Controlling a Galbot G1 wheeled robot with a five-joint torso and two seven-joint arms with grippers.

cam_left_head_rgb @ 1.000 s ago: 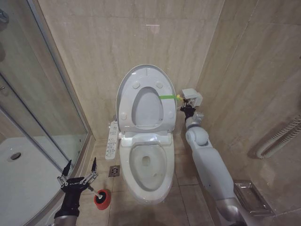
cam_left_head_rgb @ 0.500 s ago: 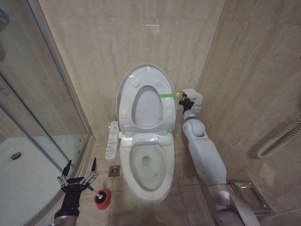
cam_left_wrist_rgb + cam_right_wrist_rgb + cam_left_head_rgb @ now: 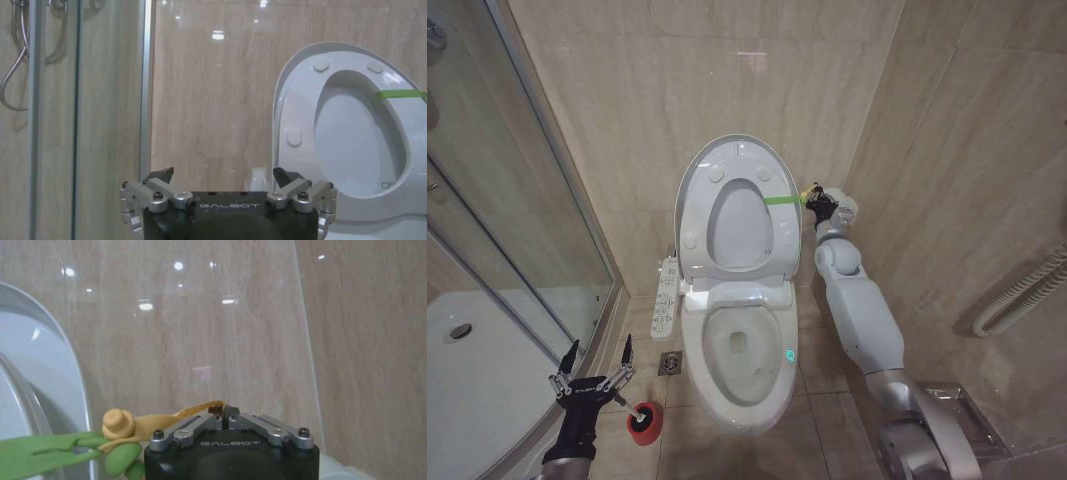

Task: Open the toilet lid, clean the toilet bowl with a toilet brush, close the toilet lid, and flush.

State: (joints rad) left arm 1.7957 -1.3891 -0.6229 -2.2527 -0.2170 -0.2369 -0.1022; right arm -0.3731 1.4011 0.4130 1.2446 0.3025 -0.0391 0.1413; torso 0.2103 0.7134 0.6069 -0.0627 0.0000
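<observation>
Beige-tiled corner: right tool (image 3: pixel 812 199) clenched on raised toilet lid's (image 3: pixel 727 170) strap (image 3: pixel 60 450), left tool (image 3: pixel 593 357) released

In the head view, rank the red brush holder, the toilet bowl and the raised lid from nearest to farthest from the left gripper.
From the left gripper:
1. Red brush holder, beside it on the floor.
2. Toilet bowl, toward the middle.
3. Toilet lid, upright against the back wall.

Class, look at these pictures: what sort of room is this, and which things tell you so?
A bathroom, most likely: a toilet bowl with its toilet lid raised, a glass shower enclosure, and tiled walls.
</observation>
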